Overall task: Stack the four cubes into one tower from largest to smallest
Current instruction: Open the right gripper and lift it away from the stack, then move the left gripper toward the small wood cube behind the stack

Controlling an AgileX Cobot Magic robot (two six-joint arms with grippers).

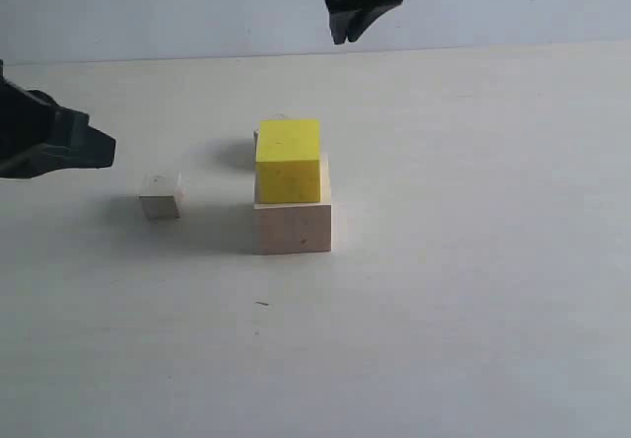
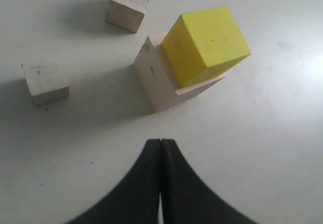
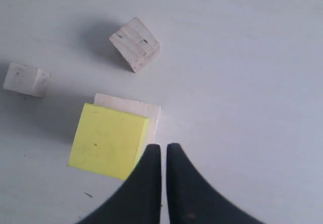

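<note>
A bright yellow cube (image 1: pixel 288 160) sits on the largest pale wood cube (image 1: pixel 294 226) at the table's centre, slightly offset toward the back. The smallest wooden cube (image 1: pixel 160 194) lies alone to the left. The other small wooden cube (image 3: pixel 135 43) rests on the table behind the stack and is mostly hidden in the exterior view. My left gripper (image 1: pixel 106 150) hovers at the left edge, shut and empty (image 2: pixel 160 142). High over the back of the table, my right gripper (image 1: pixel 345 32) is shut with nothing in it (image 3: pixel 163 147).
The pale tabletop (image 1: pixel 473 290) stretches bare in front of and to the right of the stack. A plain wall (image 1: pixel 532 4) runs along the back. A small dark mark (image 1: pixel 261 303) lies in front of the stack.
</note>
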